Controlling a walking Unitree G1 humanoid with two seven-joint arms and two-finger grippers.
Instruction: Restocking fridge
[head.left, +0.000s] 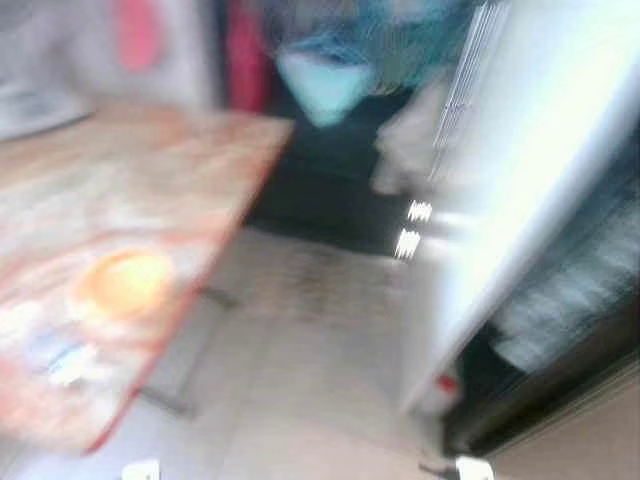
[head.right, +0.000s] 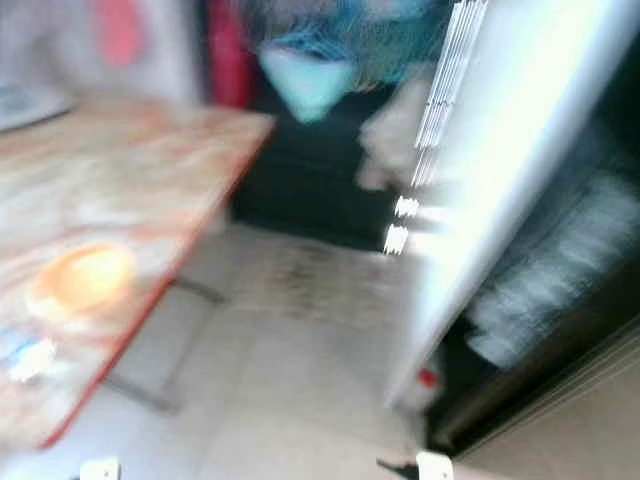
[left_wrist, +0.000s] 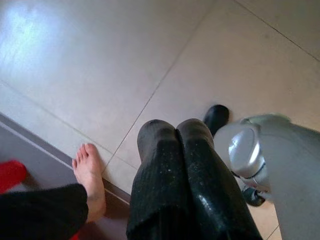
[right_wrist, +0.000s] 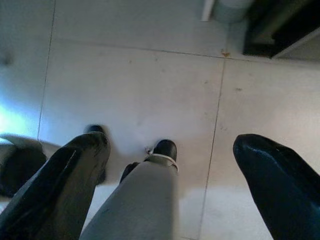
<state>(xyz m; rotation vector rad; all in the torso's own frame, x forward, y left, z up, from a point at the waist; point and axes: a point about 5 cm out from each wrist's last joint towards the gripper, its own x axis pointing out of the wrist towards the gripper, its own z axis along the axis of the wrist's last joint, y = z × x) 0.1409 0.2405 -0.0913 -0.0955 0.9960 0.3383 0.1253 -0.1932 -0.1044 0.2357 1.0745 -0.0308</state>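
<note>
— Two grippers, both idle: your left gripper (left_wrist: 172, 150) hangs clenched on nothing, your right gripper (right_wrist: 170, 165) spread wide, both over floor (right_wrist: 130, 80), since you're walking.

— And the fridge (head.left: 520, 190)?

— Ahead, beyond the right gripper, door open. A person's foot (left_wrist: 90, 175) stands near the left one.

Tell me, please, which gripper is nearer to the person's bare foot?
Left. The left gripper hangs over the floor tiles just beside the bare foot. The right gripper hangs over tiles toward the open fridge door.
</note>
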